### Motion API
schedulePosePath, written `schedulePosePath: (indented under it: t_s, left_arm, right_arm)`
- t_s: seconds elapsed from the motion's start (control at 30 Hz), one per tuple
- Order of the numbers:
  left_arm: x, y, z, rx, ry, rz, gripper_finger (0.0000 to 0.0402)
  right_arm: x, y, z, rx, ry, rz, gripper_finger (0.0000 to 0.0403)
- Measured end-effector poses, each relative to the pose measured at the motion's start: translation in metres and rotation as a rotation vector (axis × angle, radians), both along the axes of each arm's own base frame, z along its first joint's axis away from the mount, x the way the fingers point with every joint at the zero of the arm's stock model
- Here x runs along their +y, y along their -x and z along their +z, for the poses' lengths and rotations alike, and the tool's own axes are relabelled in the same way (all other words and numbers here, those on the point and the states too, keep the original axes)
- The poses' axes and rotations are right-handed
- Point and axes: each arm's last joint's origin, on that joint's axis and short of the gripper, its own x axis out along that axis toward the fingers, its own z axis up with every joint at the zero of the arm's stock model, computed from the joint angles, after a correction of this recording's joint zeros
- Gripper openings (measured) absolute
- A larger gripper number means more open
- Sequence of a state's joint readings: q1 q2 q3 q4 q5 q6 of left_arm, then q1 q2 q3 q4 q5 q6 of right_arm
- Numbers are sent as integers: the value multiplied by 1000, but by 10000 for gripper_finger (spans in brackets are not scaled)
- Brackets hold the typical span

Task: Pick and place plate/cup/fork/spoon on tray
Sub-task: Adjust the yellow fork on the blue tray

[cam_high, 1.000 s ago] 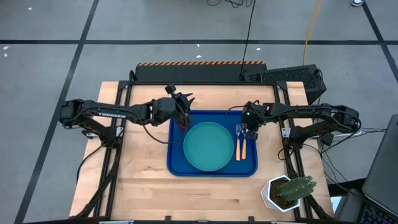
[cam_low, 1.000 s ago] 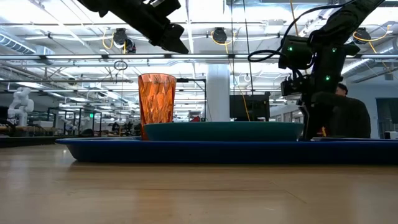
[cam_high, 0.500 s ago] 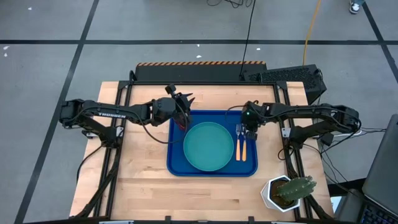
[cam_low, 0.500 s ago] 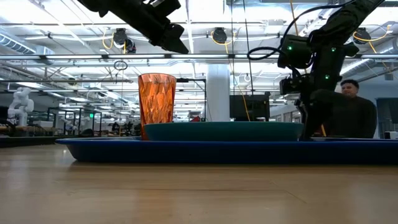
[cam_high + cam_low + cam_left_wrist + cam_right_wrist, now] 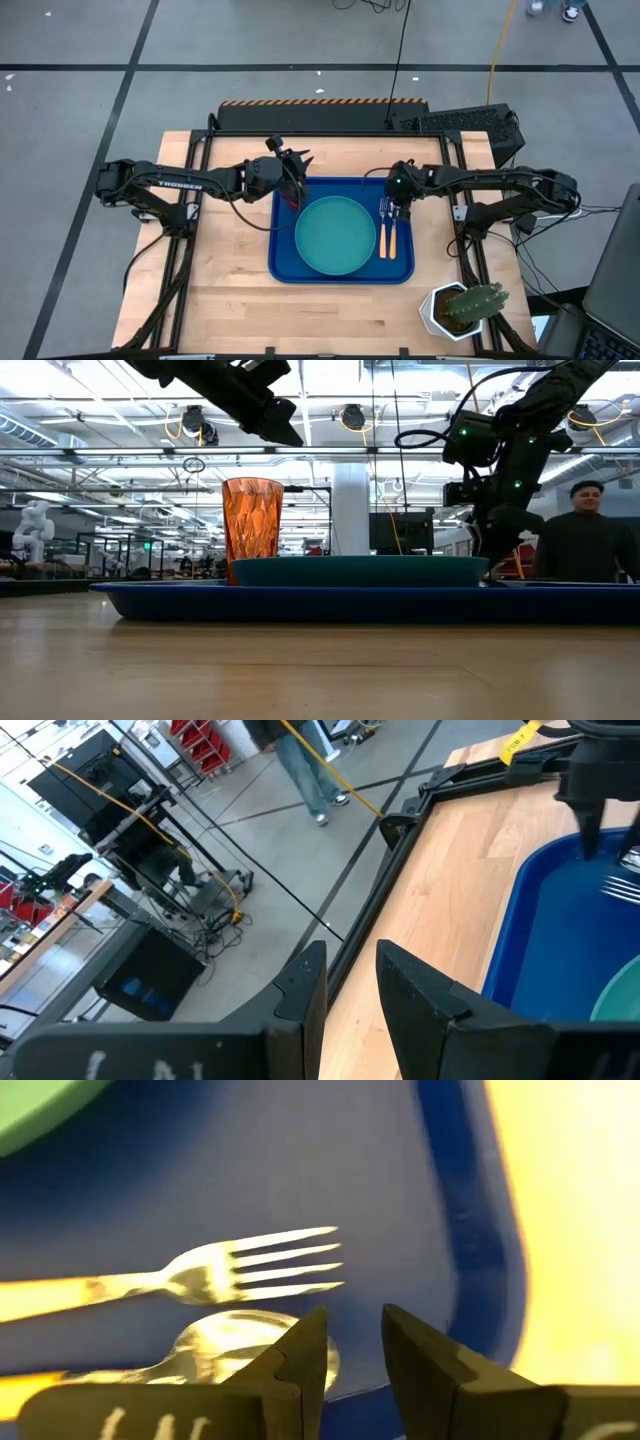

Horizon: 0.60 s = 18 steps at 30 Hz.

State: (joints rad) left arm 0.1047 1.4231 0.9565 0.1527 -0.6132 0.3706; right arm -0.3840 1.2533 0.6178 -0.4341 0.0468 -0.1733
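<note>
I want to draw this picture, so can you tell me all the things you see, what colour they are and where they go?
tray: one, blue, middle of the wooden table.
plate: one, teal-green, on the tray.
cup: one, amber, on the tray beside the plate.
fork: one, silver with orange handle, on the tray right of the plate.
spoon: one, silver with orange handle, beside the fork.
cactus pot: one, white with green cactus, table's corner.
person: one, dark top, in the room behind.
left claw: dark, open, above the tray's edge.
right claw: dark, open, just over the spoon.
</note>
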Motion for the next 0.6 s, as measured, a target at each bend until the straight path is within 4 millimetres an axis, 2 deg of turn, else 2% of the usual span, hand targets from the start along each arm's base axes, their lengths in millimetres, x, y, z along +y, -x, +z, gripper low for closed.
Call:
schedulePosePath:
  t_s: [0.3,0.6]
  left_arm:
    - [0,0,0,0,0,0,94]
    - [0,0,0,3,-4,-2,94]
  right_arm:
    - [-6,-7,1,-29,120,7,89]
    - [-9,-14,-16,23,105,17,89]
